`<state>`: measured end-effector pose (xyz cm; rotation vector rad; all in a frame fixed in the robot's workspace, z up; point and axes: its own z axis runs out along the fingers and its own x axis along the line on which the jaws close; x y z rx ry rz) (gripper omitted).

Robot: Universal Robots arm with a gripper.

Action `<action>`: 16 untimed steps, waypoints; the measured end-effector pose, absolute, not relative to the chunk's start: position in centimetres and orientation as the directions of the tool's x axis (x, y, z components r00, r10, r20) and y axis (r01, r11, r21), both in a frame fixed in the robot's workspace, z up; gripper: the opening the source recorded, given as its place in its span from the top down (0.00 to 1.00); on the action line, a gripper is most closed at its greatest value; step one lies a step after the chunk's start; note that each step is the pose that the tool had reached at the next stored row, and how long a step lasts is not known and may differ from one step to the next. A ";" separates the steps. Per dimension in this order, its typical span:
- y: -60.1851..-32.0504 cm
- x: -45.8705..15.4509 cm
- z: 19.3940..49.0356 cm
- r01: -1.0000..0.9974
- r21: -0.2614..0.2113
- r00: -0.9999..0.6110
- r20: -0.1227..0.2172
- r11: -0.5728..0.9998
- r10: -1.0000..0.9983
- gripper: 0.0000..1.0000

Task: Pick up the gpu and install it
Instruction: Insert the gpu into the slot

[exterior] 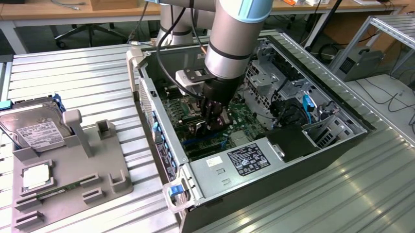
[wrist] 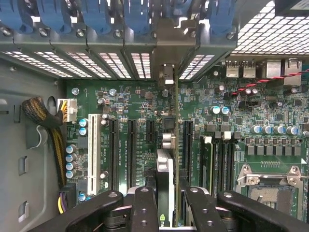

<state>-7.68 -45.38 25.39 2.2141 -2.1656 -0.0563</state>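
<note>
My gripper reaches down inside the open computer case, over the green motherboard. It is shut on the gpu, a thin card that the wrist view sees edge-on between the two black fingers. The card stands upright over the motherboard, among the black expansion slots. Its silvery end bracket points at the case's rear slot openings. In the exterior view the gpu is a dark sliver under the fingers. Whether its lower edge sits in a slot I cannot tell.
A grey tray on the exterior view's left holds a silver hard drive, a processor and a green memory stick. Inside the case are a labelled silvery power supply, drive cages, a cable bundle and the processor socket.
</note>
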 end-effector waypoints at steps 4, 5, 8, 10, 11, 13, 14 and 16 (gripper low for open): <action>-45.4 -7.7 25.4 -0.998 0.057 0.022 -0.002 -0.022 -1.000 0.73; -45.4 -7.7 25.4 -0.998 0.057 0.022 -0.003 -0.022 -1.000 0.73; -45.4 -7.7 25.4 -0.998 0.056 0.022 -0.005 -0.022 -1.000 0.73; -45.4 -7.7 25.4 -0.998 0.056 0.022 -0.007 -0.023 -1.000 0.73; -45.4 -7.7 25.4 -0.998 0.056 0.022 -0.008 -0.023 -1.000 0.73; -45.4 -7.7 25.4 -0.998 0.057 0.022 -0.010 -0.023 -1.000 0.73; -45.4 -7.7 25.4 -0.998 0.056 0.022 -0.013 -0.023 -1.000 0.73; -45.4 -7.7 25.4 -0.998 0.056 0.022 -0.018 -0.023 -1.000 0.73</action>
